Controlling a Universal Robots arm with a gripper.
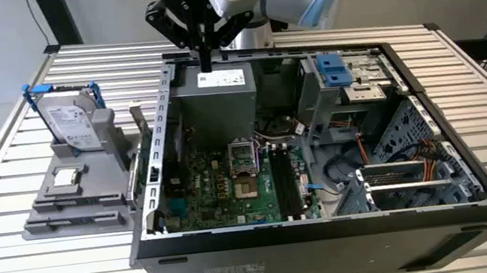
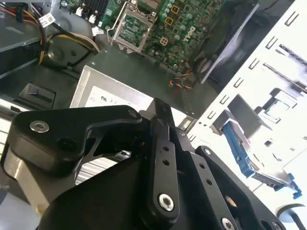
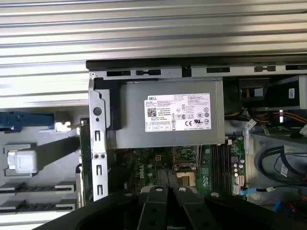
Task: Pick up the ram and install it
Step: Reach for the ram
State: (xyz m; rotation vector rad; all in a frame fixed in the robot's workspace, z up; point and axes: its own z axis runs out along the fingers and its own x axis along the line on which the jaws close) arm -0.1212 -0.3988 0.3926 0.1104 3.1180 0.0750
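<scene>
Slats of pale metal table (image 1: 48, 266) are carrying everything we are watching, the open computer case (image 1: 327, 236) lying on top. The gripper (image 1: 206, 64) is hanging above the power supply (image 1: 213, 106), jaws pinched together, empty. The ram (image 1: 139, 124) is standing on edge in the grey holder (image 1: 88, 210) beside the case.
</scene>
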